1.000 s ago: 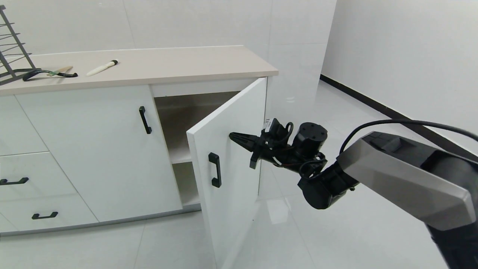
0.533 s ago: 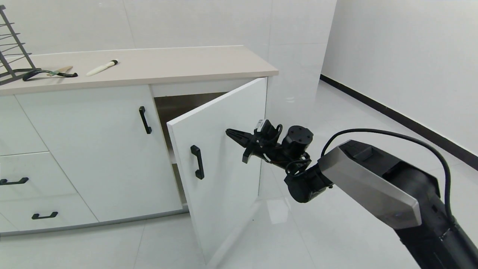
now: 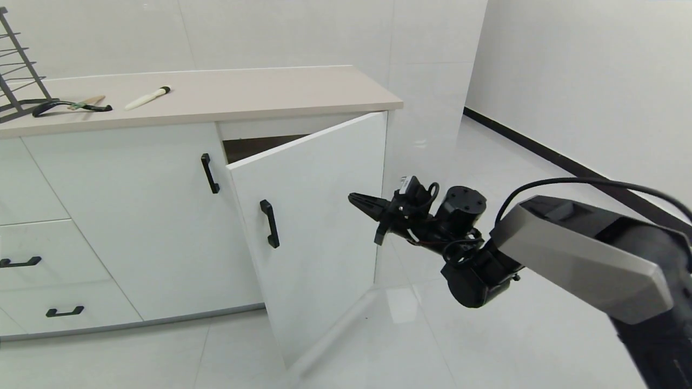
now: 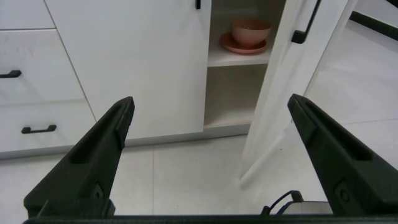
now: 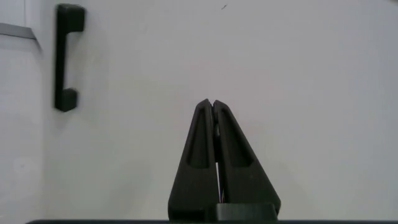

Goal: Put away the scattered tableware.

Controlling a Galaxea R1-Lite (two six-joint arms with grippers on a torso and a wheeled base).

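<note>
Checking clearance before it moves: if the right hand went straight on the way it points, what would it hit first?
Probably the white face of the cabinet door, beside its black handle; the shut right hand points at it, gap unclear.

The cabinet door (image 3: 319,216) just ahead of the right gripper (image 3: 352,198) hides most of the cabinet interior (image 3: 254,146); whether the tip touches it is unclear. Far left, the rack (image 3: 19,70) is cropped, the utensils (image 3: 146,98) too small to name.
</note>
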